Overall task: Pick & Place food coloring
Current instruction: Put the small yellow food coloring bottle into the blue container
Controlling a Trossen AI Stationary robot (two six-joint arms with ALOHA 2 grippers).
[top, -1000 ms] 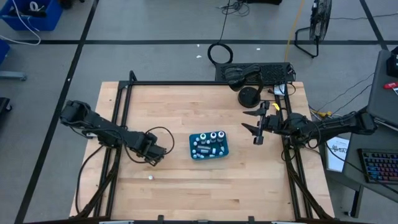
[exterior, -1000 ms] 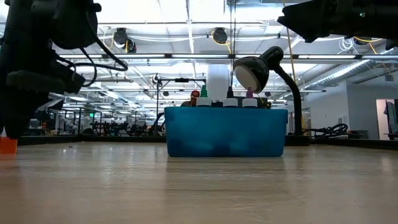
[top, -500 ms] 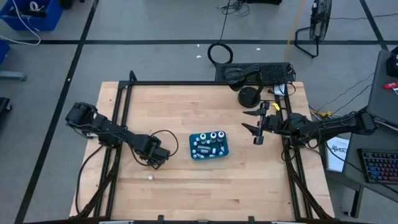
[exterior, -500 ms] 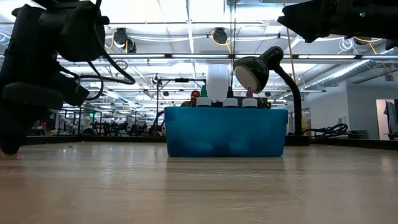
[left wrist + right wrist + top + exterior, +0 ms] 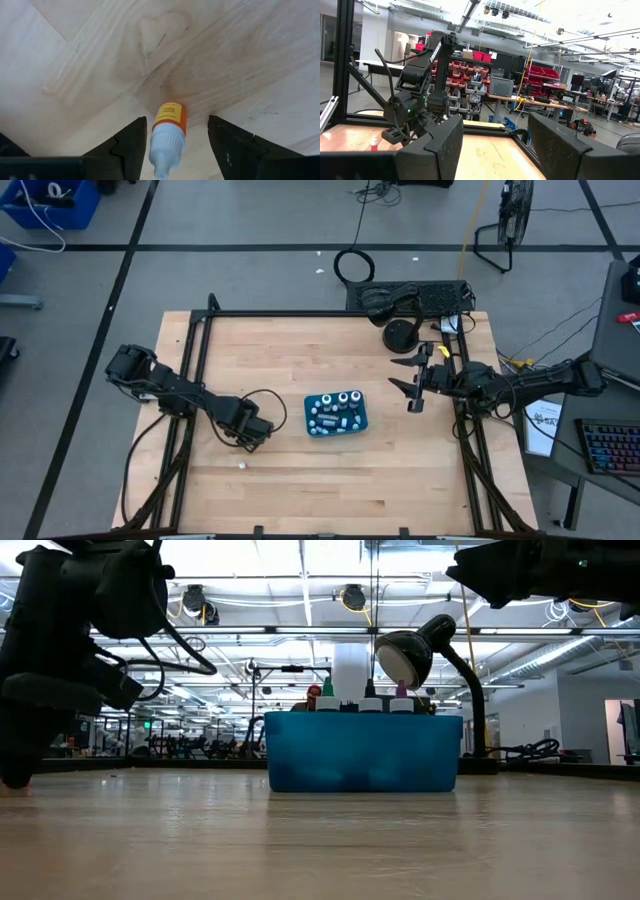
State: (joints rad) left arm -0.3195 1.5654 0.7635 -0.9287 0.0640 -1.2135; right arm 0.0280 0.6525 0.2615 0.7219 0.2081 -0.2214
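A tiny food coloring bottle (image 5: 169, 131) with an orange body and a white cap stands upright on the wooden table. My left gripper (image 5: 177, 120) points down over it, open, with one finger on each side; whether either finger touches it I cannot tell. From above this gripper (image 5: 252, 437) shows left of the teal box (image 5: 336, 413), which holds several white-capped bottles. My right gripper (image 5: 412, 385) waits open above the table's right side.
A black desk lamp (image 5: 400, 335) and a dark keyboard-like unit (image 5: 420, 298) sit at the far right of the table. A black frame (image 5: 200, 330) runs along the table's edges. Bare wood lies between the box and the near edge.
My left gripper has sunk toward the table and come down around the orange bottle, which the low view no longer shows beside it. It has kept still for the last half second. The bottle stands where it was.
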